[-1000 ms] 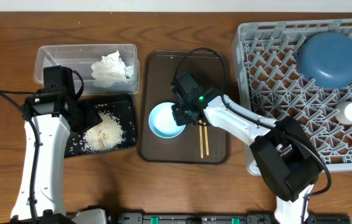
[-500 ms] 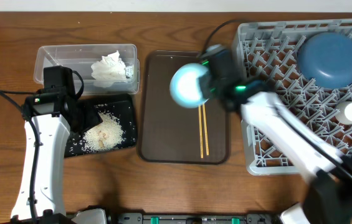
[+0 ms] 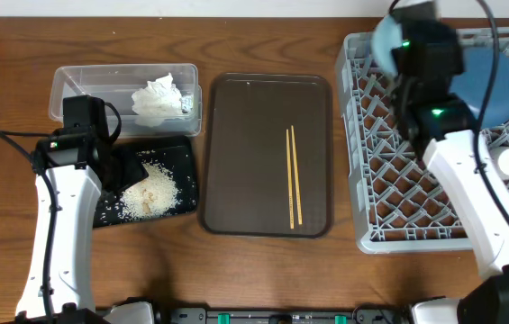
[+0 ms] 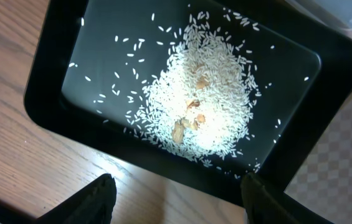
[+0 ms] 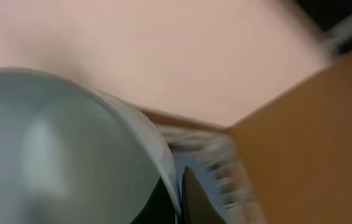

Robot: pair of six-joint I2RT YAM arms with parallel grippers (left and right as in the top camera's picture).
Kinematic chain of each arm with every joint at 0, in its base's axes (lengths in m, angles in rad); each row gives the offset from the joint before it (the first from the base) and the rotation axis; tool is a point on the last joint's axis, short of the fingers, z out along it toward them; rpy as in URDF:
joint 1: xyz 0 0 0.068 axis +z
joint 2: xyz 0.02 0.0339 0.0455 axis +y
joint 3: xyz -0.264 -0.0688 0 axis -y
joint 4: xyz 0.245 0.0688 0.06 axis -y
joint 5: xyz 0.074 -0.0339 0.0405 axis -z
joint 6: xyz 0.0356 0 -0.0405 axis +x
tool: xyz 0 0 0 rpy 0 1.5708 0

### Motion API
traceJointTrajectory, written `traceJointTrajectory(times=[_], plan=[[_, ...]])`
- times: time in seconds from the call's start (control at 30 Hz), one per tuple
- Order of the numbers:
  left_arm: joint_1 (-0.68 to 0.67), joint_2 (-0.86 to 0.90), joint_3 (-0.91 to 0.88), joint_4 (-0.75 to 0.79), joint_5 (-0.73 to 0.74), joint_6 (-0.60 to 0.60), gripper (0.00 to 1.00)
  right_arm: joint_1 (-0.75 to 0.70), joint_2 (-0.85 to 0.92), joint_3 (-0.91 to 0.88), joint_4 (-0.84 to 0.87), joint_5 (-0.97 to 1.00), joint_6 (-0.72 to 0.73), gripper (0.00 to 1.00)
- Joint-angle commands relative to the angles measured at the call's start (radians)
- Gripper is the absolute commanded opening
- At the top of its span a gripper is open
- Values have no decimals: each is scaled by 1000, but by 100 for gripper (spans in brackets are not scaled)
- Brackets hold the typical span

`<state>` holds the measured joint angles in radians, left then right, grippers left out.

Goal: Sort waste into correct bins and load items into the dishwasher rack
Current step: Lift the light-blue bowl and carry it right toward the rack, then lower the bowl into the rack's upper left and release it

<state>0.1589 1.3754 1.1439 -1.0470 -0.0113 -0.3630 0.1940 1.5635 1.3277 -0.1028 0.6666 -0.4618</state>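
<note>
Grey pegged lattice rack (image 3: 382,184): right gripper (image 5: 179,193) pinched tight on thin rim of smooth light-blue bowl (image 3: 383,40), above rack's far-left corner. Left gripper (image 4: 179,198) spread wide, empty, over glossy black tray (image 4: 57,93) holding loose rice grains (image 4: 207,106).

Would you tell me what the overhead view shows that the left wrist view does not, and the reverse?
Only overhead: the paper in the tub, the brown tray with chopsticks, the rack, and the light-blue bowl held above it. Only left wrist: the open left jaws. Both: the black tray holding rice.
</note>
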Motion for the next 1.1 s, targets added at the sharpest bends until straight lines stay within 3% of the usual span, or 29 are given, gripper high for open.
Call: traceJointTrajectory(times=[0.0,0.17,0.33,0.7,1.07], plan=[[3,-5,6,-3,-15,-6,68,-42,37,6,72,69,-268,1],[3,-5,6,-3,-15,-6,68,-82,109,6,119,67,-439,1],[3,-5,6,-4,-15,-6,68,-111,209,6,141,114,-482,1],[3,-5,6,-6,-15,-6,68,-95,355,6,199,190,-461,1],[3,-5,6,-5,-15,-6,68,-48,378,6,92,201,-335,1]])
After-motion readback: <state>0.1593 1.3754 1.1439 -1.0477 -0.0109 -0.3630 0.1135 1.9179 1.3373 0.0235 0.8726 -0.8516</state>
